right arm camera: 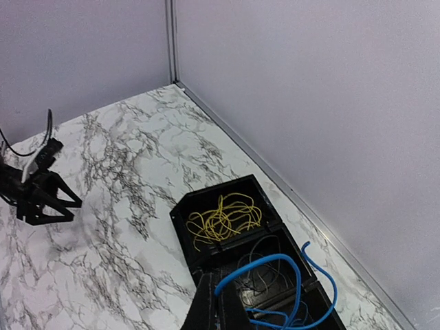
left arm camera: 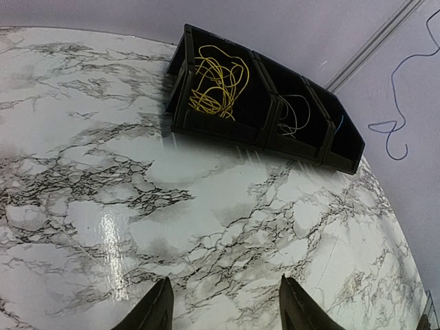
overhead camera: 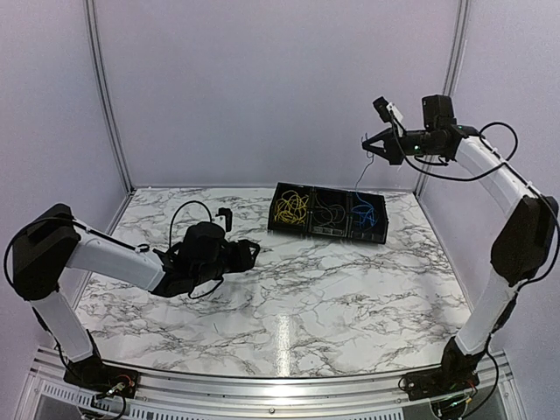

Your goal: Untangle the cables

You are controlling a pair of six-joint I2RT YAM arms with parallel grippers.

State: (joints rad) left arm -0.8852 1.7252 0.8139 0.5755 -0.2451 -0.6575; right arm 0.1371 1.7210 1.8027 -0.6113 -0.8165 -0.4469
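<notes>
A black three-part tray (overhead camera: 324, 233) stands at the back of the table. Its left part holds the yellow cable (overhead camera: 291, 207), its middle part the black cable (overhead camera: 330, 213), and its right part some blue cable (overhead camera: 367, 219). High above the tray, my right gripper (overhead camera: 370, 144) is shut on a blue cable (overhead camera: 360, 179) that hangs down toward the right part. The right wrist view shows that blue cable (right arm camera: 311, 273) looping from the shut gripper (right arm camera: 218, 283) over the tray. My left gripper (overhead camera: 251, 253) hovers low over the marble, open and empty (left arm camera: 227, 297).
The marble table (overhead camera: 350, 289) is walled by purple panels at the back and sides. The tray (left arm camera: 220, 128) sits near the back right corner. The left arm's body (overhead camera: 105, 262) reaches across the table's left half.
</notes>
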